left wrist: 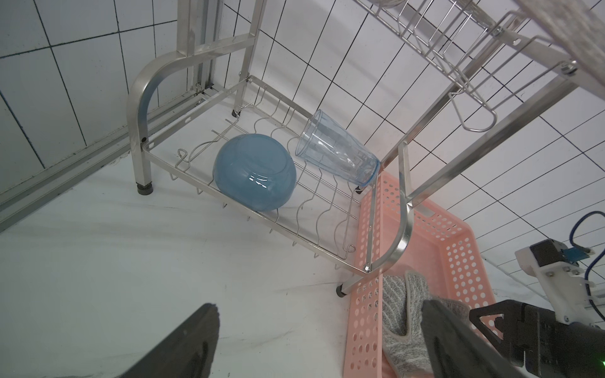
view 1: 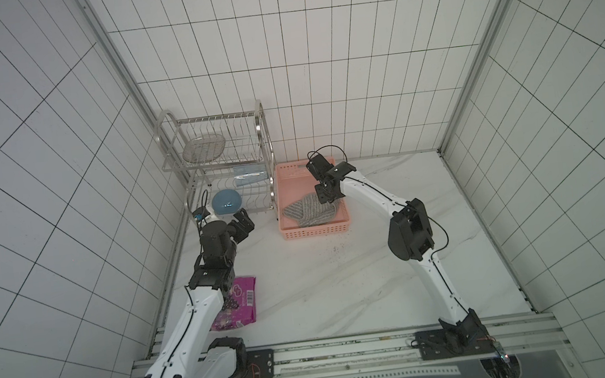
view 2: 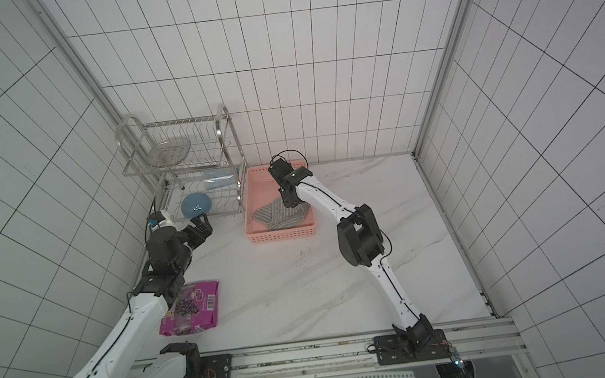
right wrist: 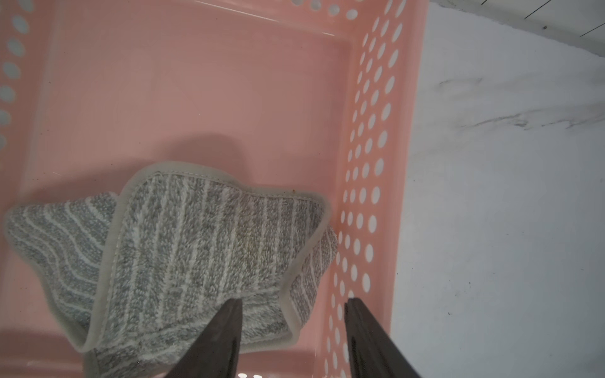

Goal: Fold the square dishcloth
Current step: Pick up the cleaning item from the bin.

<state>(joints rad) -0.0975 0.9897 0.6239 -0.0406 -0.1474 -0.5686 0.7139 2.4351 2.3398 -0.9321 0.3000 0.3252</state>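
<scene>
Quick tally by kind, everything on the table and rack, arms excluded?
dishcloth: 1
pink basket: 1
dish rack: 1
blue bowl: 1
clear tumbler: 1
metal mesh tray: 1
purple snack packet: 1
Total: 7

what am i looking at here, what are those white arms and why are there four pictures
These are two robot arms mounted at the edge of a white marble table, each ending in a two-fingered claw. Two pictures look down from overhead; the other two come from cameras on the arms' wrists.

On the table stand a metal dish rack holding a blue bowl and a clear cup, a purple snack packet, and a pink basket with a crumpled grey striped dishcloth inside.

The right claw reaches into the basket, jaws apart over the dishcloth's edge. The left claw is open and empty near the rack. Nothing is held yet.
</scene>
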